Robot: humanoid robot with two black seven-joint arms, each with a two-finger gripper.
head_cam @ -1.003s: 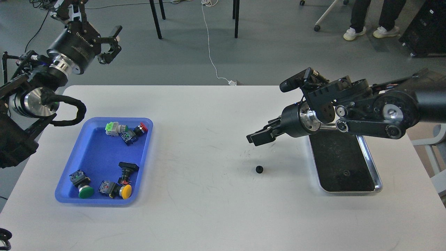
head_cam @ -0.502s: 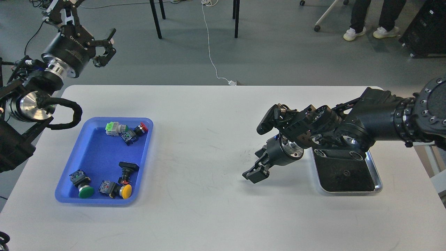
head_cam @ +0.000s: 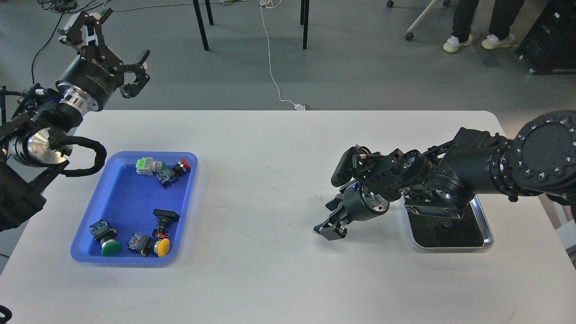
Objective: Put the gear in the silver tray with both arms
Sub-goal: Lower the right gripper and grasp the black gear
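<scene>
gear hidden under r jaws, silver tray (head_cam: 487, 234) beside

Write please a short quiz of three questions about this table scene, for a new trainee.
1. True or false: the left pincer hangs past the table's far edge.
2. Where does the right pincer hover? A) in the blue tray B) low above the bare table, left of the silver tray C) over the floor
3. Fill in: in the blue tray's near end lie a green-capped push button and a ____-capped one.

Key: 1 true; 2 B; 3 yellow.
</scene>
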